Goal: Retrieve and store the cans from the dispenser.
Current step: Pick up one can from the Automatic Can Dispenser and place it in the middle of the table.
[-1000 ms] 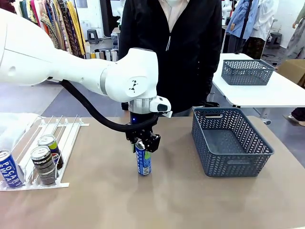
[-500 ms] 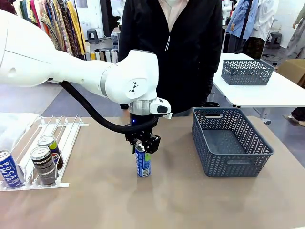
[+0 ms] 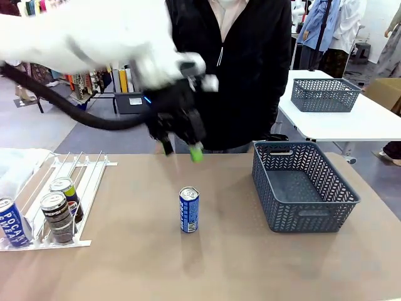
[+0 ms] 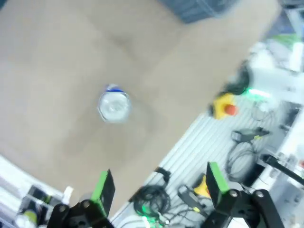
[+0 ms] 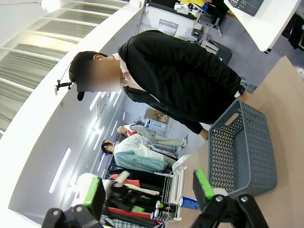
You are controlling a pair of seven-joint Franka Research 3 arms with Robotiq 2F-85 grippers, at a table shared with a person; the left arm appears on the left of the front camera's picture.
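Front view: tan tabletop [image 3: 125, 269] (can [image 3: 189, 210] upright), white table [image 3: 376, 122] behind.

White left arm [image 3: 81, 31], black cable [image 3: 62, 108], black fingers [image 3: 196, 152] tipped green; person [image 3: 225, 69]: black zip jacket [image 3: 263, 81].

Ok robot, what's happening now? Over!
Left gripper open, empty, above table. Right gripper open, empty. Blue can upright on table, outside basket. Nothing blocking it.

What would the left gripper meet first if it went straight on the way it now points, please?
The left gripper would likely meet bare tabletop just beside the blue can; depth is unclear.
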